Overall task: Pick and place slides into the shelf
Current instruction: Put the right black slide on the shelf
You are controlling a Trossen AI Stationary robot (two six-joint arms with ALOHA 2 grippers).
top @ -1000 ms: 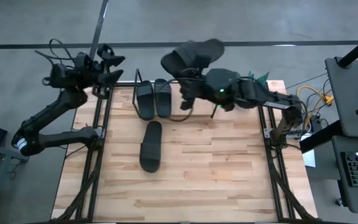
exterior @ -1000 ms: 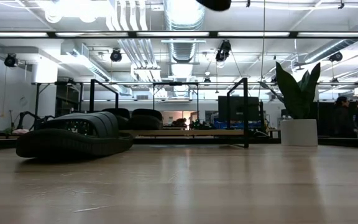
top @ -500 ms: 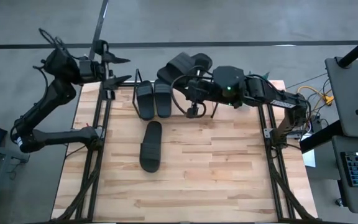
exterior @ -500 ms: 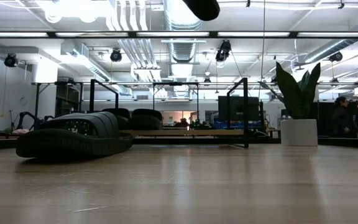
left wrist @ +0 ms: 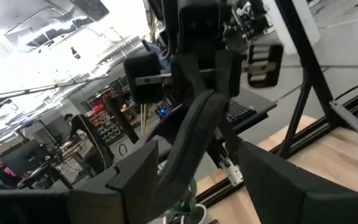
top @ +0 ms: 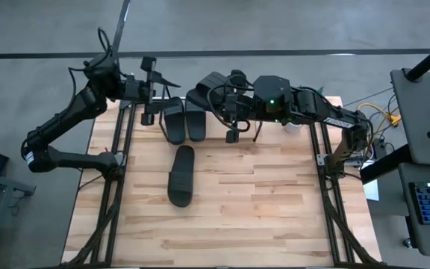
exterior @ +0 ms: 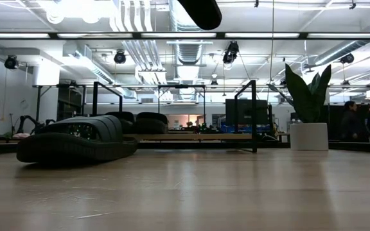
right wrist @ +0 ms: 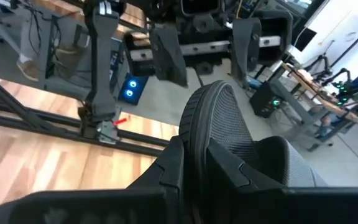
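My right gripper (top: 216, 101), clenched on a matte black slide sandal (top: 206, 88), stays well above the wooden-board wire shelf (top: 200, 138). My released left gripper (top: 155, 88) has swung in close, so a handover looks near.

Wood-plank table (top: 260, 202) carries the shelf (top: 207, 139) at its far edge; two slides (top: 184, 119) sit side by side on the shelf's left part, toes outward; a third slide (top: 181, 175) lies flat on the table just in front of them.
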